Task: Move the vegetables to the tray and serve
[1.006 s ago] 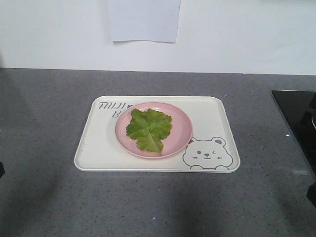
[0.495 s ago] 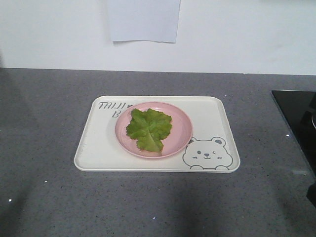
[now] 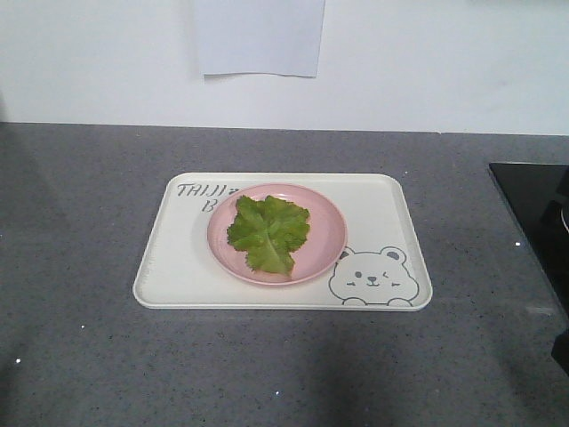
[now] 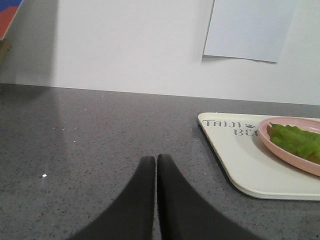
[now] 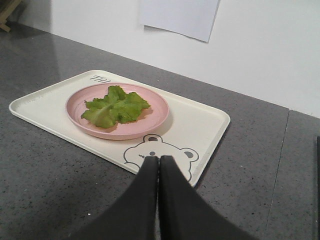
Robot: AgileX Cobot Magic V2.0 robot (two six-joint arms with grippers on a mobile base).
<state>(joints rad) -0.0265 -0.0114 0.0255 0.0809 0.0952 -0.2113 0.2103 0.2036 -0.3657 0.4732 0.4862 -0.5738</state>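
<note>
A green crinkly lettuce leaf, the vegetables (image 3: pixel 268 233) (image 5: pixel 114 108) (image 4: pixel 296 141), lies on a round pink plate (image 3: pixel 324 238) (image 5: pixel 155 117) (image 4: pixel 285 154). The plate stands on the cream tray (image 3: pixel 182 267) (image 5: pixel 205 125) (image 4: pixel 250 165) with the bear drawing (image 3: pixel 373 277). My left gripper (image 4: pixel 156 158) is shut and holds nothing, left of the tray over the grey counter. My right gripper (image 5: pixel 159 158) is shut and holds nothing, hovering in line with the bear at the tray's near right corner. Only my right gripper's tip shows in the front view.
The grey speckled counter (image 3: pixel 80 222) runs to a white wall with a paper sheet (image 3: pixel 258 36) taped on it. A black glossy panel (image 3: pixel 533 213) lies at the counter's right edge.
A dark shape at the lower left edge of the front view has gone out of frame. Tray, plate and leaf have not moved.
</note>
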